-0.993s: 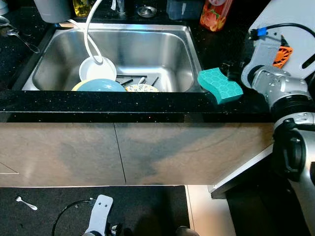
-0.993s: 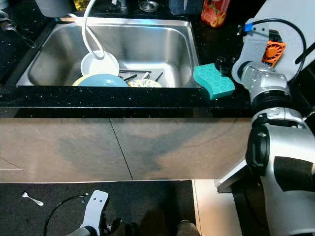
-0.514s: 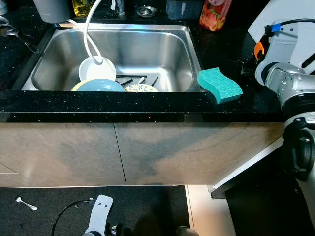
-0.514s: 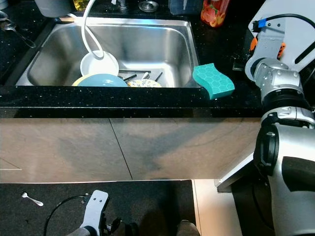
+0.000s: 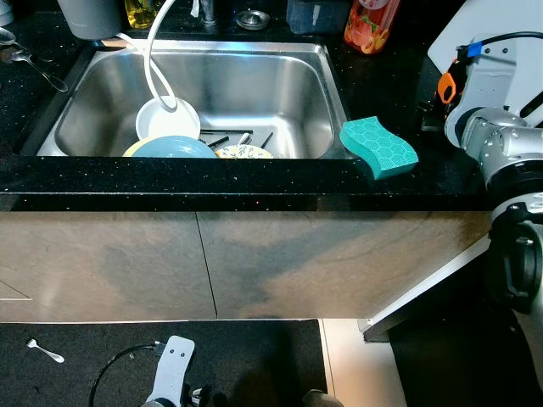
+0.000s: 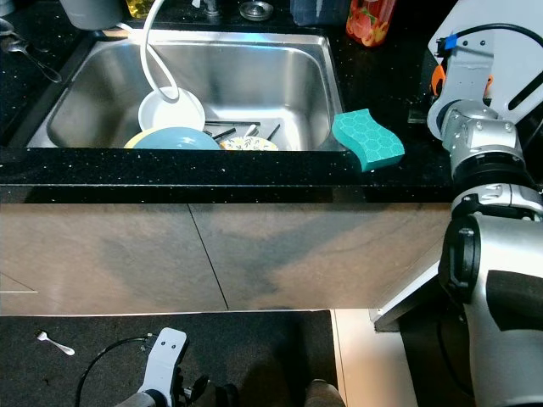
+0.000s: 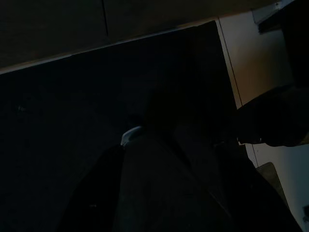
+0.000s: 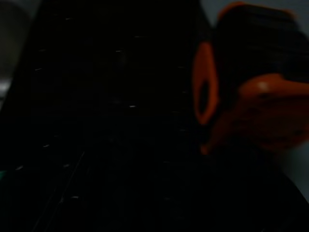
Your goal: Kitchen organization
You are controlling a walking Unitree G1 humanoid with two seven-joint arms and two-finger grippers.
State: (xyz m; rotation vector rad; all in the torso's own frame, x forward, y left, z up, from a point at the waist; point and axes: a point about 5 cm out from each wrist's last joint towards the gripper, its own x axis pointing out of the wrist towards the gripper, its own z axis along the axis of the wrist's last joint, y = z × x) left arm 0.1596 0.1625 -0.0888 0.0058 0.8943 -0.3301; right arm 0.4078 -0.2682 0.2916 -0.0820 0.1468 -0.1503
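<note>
Since the earlier frames, the right arm (image 5: 496,140) has been drawn back from the teal sponge (image 5: 379,147) toward the far right of the black countertop (image 5: 170,178); the sponge itself has not been shifted. The sponge is seen lying flat on the countertop just beside the right rim of the steel sink (image 5: 327,93), near the counter's front edge. The right gripper's fingers are hidden behind the wrist housing, so whether they are spread or pressed together cannot be told. Inside the sink, a white bowl (image 5: 168,121), a light blue plate (image 5: 174,147) and a patterned dish (image 5: 243,153) are stacked at the front, with a white hose (image 5: 153,59) curving down onto the bowl. A red-patterned bottle (image 5: 372,24) is stood behind the sink's right corner. The left gripper (image 5: 174,365) is hung low before the cabinet, over a dark mat where a small spoon (image 5: 42,350) is lying; its fingers cannot be made out
</note>
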